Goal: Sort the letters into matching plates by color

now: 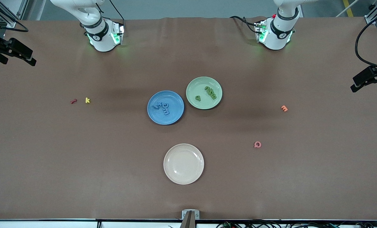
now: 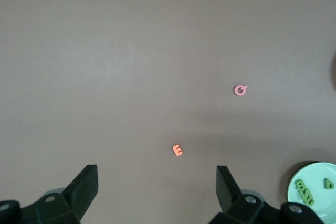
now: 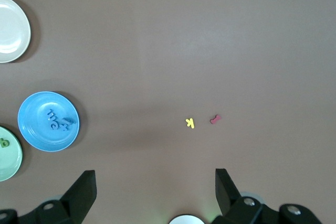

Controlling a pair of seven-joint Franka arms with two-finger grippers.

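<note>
Listing items relative to the blue plate at mid-table.

- Blue letters: lying in the blue plate, clustered near its middle; four by judgement, overlap hindering a sure count.
- Green plate: just beside the blue plate, toward the left arm's end and slightly farther from the front camera; rims near touching.
- Green letters: lying in the green plate, three bunched together and one apart.
- Cream plate: nearer the front camera than the blue plate; holding nothing.
- Yellow letter and red letter: on the table, well apart from the blue plate toward the right arm's end.
- Orange letter and pink letter: on the table, well apart from it toward the left arm's end.
- Left gripper: raised over bare table near the orange letter, jaws wide, holding nothing; waiting.
- Right gripper: raised over bare table near the yellow letter, jaws wide, holding nothing; waiting.

Step in hand, by judgement: sorting finished, no blue or green letter left loose. Next move: none needed beyond keeping both arms clear of the plates.
</note>
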